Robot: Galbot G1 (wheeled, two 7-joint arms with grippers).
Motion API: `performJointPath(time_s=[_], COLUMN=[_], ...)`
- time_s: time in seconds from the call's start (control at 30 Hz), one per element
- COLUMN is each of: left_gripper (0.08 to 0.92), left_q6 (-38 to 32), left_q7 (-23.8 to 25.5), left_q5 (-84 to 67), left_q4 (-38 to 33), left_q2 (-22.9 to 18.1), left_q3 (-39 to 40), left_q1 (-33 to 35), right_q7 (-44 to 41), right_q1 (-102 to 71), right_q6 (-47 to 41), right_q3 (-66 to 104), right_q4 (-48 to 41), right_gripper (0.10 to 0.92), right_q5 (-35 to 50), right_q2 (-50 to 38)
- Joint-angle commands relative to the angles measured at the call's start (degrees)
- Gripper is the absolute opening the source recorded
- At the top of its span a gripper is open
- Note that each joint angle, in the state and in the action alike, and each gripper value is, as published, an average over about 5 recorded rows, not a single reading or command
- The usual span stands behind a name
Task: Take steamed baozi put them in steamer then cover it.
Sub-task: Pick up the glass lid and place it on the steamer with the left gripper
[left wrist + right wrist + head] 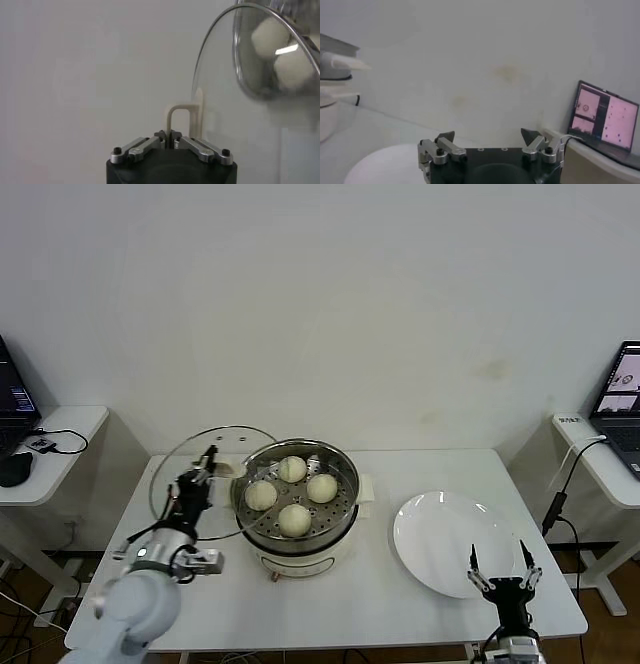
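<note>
- Holding the cover [205, 474] by its handle, my left end effector [207, 460] clamped on it, tilted beside the steamer [297, 496].
- Four baozi [294, 520] are sitting inside; next I am needing to level and centre the cover.
- Right end effector [505, 569] is waiting, jaws apart, near the plate [440, 534].

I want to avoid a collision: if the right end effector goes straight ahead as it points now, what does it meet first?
Either the white plate or the wall beyond, I can't say which: the open right end effector sits at the plate's near edge, pointing over it, and its height above the plate is unclear.

The setting was a laboratory or test room. A bare white wall [320, 304] backed a white table [400, 584], and side desks [60, 444] carried open laptops [622, 399].
</note>
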Motion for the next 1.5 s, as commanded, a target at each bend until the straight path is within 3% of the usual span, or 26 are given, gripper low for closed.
performJointPath(time_s=[0.03,0.23,0.4,1.5], left_gripper=[0.126,0.126,0.126,0.126], left_q6=[6.8,7.5,7.8,7.4], left_q7=[7.4,9.9,10.9,10.0], left_q5=[16.2,23.5,25.3,28.7], left_q4=[-0.9,3.2,7.0,15.1], left_q2=[-8.6,-17.8,-22.0,-27.9], left_q3=[10.8,11.5,12.2,12.7], left_q1=[-4.7,-5.9,-7.6,-10.3], right_q7=[4.1,4.9,5.0,5.4], right_q1=[1.0,1.1,0.7,-0.8], right_q6=[-2.2,-2.3,-2.2,-0.2], right_q3=[-1.5,-2.1,-1.9,-1.9], right_q4=[-0.7,-2.0,-2.1,-2.7], right_gripper=[0.823,0.823,0.823,0.823], right_q5=[-7.7,-8.1,-8.1,-10.4], right_q2=[0.7,0.6,0.6,1.0])
